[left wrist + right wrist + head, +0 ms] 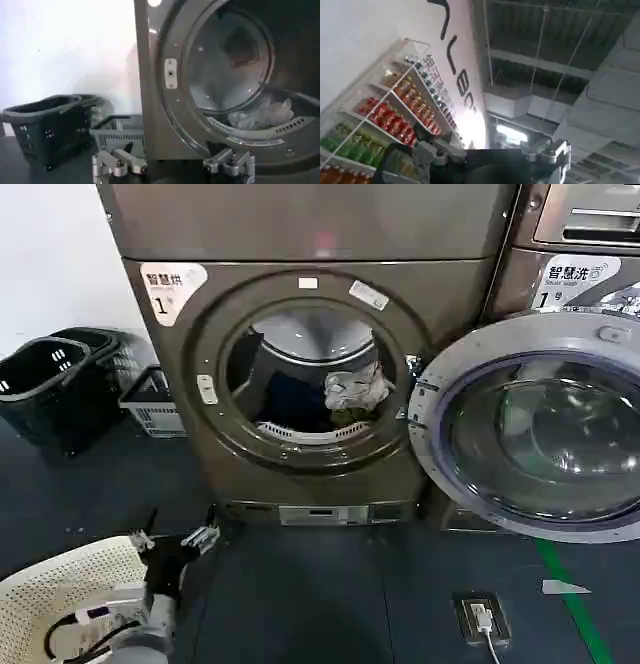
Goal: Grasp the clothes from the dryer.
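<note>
The left claw (172, 536) hung released, low before the bronze-grey front-loading dryer (300, 474); the whitish-grey and olive fabric clothes (352, 394) lay ahead, above, needing a rise over the porthole lip.

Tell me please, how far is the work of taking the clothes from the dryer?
Done: the dryer door stands open. In hand: the left gripper is open, low before the machine, outside its mouth and holding nothing. Left: the clothes lie inside the drum, untouched, so the reach and the grasp both remain. The right gripper points up toward the ceiling.
</note>
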